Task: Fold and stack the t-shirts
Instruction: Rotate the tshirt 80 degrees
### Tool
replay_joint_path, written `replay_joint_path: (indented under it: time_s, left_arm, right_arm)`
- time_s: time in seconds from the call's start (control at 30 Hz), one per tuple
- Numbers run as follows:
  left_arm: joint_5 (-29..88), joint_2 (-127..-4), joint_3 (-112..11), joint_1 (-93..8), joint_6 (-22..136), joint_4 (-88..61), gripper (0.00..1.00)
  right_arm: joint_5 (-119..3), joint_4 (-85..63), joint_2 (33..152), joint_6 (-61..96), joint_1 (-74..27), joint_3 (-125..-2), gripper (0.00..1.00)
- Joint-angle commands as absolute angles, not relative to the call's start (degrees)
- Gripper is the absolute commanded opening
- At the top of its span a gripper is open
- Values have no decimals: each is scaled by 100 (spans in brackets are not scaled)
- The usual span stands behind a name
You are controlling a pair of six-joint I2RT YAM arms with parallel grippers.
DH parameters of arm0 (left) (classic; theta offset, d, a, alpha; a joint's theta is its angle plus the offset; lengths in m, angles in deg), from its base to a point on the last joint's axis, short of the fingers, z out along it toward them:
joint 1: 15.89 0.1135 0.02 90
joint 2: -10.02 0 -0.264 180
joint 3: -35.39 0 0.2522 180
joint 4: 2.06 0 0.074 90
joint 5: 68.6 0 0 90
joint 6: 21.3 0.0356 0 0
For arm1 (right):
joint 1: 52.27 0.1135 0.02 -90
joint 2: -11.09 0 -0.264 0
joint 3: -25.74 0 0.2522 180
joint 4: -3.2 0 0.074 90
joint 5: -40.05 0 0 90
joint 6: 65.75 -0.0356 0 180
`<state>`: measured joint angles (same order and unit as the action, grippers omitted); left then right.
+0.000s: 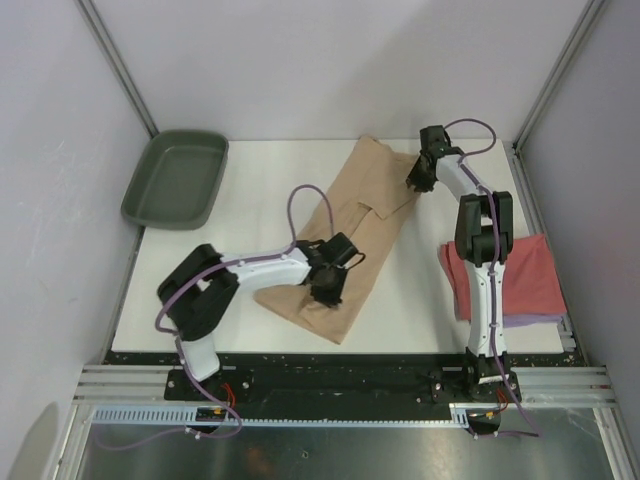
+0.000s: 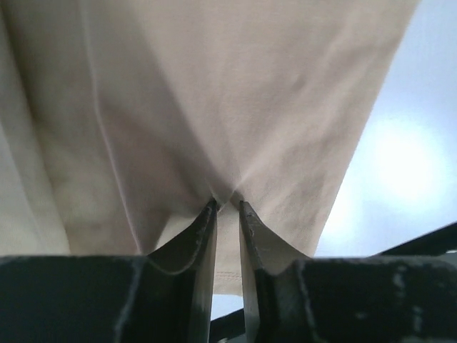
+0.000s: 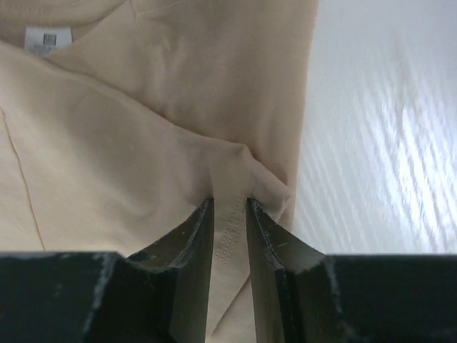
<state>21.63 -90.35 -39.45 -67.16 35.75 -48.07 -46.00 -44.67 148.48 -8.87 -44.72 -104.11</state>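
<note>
A tan t-shirt (image 1: 345,235) lies partly folded in the middle of the table, running from far right to near centre. My left gripper (image 1: 328,282) is shut on its near hem; in the left wrist view the cloth (image 2: 214,107) bunches between the fingertips (image 2: 227,202). My right gripper (image 1: 418,178) is shut on the far right sleeve edge, where a stitched hem (image 3: 230,236) sits pinched between the fingers (image 3: 230,201). The shirt's white label (image 3: 48,37) shows at top left. A coral-red t-shirt (image 1: 520,275) lies folded at the right on a lavender one (image 1: 535,320).
A dark green plastic tray (image 1: 178,178) stands at the far left corner. Metal frame posts and grey walls close in both sides. The right arm (image 1: 482,250) reaches across the coral shirt's left edge. White tabletop (image 1: 260,200) shows between tray and tan shirt.
</note>
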Motion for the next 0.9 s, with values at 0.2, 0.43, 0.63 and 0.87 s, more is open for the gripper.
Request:
replay_joint_path:
  time_s: [0.2, 0.43, 0.63, 0.87]
  left_arm:
    - [3486, -10192, -6151, -7244, 3277, -4456, 34]
    - [3021, -9002, -5382, -6738, 3587, -4465, 35]
    - [3229, -8719, -4500, -6404, 3962, -4423, 24]
    - [3372, -8496, -3572, -6424, 3966, -4096, 18]
  right_arm:
    - [-4633, -5643, 15625, -448, -4641, -12795, 33]
    - [-5000, -5510, 13834, -533, -4461, -11184, 35]
    - [-5566, -4406, 11631, -997, -4161, -8023, 34]
    - [-5409, -4230, 10270, -1179, -3501, -6133, 33]
